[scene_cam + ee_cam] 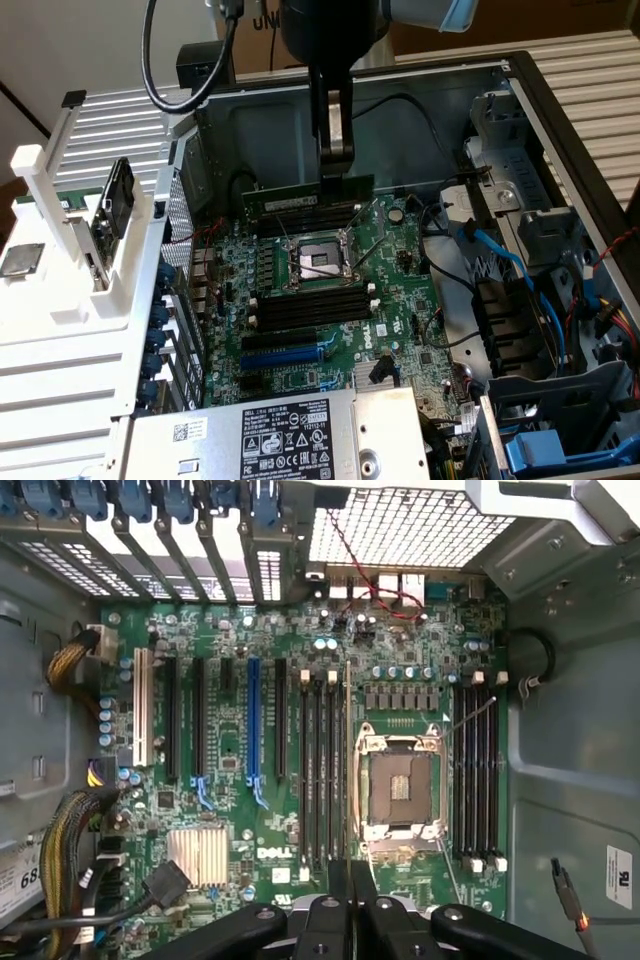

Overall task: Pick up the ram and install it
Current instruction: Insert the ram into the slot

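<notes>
Nearest in the exterior view lies a silver metal power supply box (300,435) with a white label, at the near edge of the open grey metal computer case (270,130). Just beyond it a green motherboard (400,300) lies flat on the case floor. It carries a blue expansion slot (290,350) and, a little farther, a group of long black near memory slots (310,305). Farther still sits a square metal processor socket (320,262).

On the exterior view's right of the board, blue cables (495,250) run among the grey drive cages. On the exterior view's left, outside the case, stands a white plastic rack (140,270).

My arm reaches in from above, over the far half of the board. My gripper (336,172) (350,880) is closed on the long, narrow green circuit-board ram (290,200) (348,760), and my fingers pinch its upper long edge at about the middle. The ram stands on edge, parallel to the memory slots.

In the exterior view it shows just above a second group of black far memory slots (300,225) beyond the socket. In the wrist view its thin edge runs between the socket and the black slots on the blue slot's side. I cannot tell which slot it is over, nor whether its lower edge touches the board.
</notes>
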Controlling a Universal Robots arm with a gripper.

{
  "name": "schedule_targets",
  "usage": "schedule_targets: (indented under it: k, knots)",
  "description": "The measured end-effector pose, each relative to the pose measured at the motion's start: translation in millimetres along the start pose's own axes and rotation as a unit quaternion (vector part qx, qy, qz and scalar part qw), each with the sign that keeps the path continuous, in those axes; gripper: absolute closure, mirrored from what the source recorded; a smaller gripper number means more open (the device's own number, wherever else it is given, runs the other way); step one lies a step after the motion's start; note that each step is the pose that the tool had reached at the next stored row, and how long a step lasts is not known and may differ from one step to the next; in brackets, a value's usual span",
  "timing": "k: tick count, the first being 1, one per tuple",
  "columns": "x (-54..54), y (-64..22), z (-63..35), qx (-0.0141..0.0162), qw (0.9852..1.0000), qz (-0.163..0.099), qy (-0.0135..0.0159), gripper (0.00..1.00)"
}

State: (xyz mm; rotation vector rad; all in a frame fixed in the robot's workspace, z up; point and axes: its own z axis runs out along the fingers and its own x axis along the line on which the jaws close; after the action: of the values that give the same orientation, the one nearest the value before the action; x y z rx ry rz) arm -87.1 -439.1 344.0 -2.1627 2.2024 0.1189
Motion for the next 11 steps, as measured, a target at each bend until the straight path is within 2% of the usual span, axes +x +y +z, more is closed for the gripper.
schedule_targets:
  k: [3,4,11]
  knots:
    - [0.5,-0.4,5.4,0.0000,1.0000,0.000,0.0000,0.88]
    - [1.0,-1.0,10.9,0.0000,1.0000,0.000,0.0000,0.88]
    - [1.6,-2.4,23.5,0.0000,1.0000,0.000,0.0001,0.88]
